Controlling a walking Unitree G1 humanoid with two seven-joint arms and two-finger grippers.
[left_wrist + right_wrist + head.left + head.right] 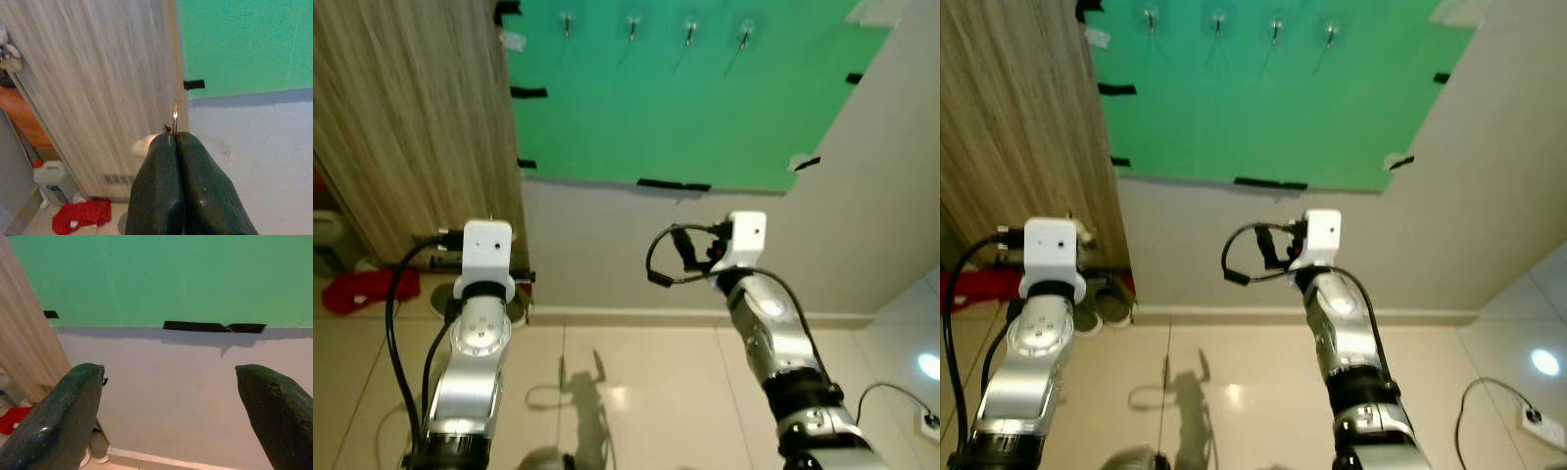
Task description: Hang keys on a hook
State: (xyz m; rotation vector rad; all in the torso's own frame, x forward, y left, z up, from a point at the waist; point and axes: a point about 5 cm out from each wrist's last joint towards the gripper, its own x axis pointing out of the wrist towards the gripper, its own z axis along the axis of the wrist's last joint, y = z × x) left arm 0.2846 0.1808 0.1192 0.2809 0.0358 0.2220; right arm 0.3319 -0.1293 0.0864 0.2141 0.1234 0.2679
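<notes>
Left claw (175,147) pinching key (175,117) at fingertips

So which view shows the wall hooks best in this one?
The left eye view: four hooks line up along the top of the green sheet, all inside the frame. The right eye view has them too, tighter against the top edge. Both wrist views catch green sheet but none of the hooks.

Both our arms are raised forward; our left gripper (176,139) has its fingers pinched tight together, our right gripper (168,377) spreads its fingers wide.
</notes>
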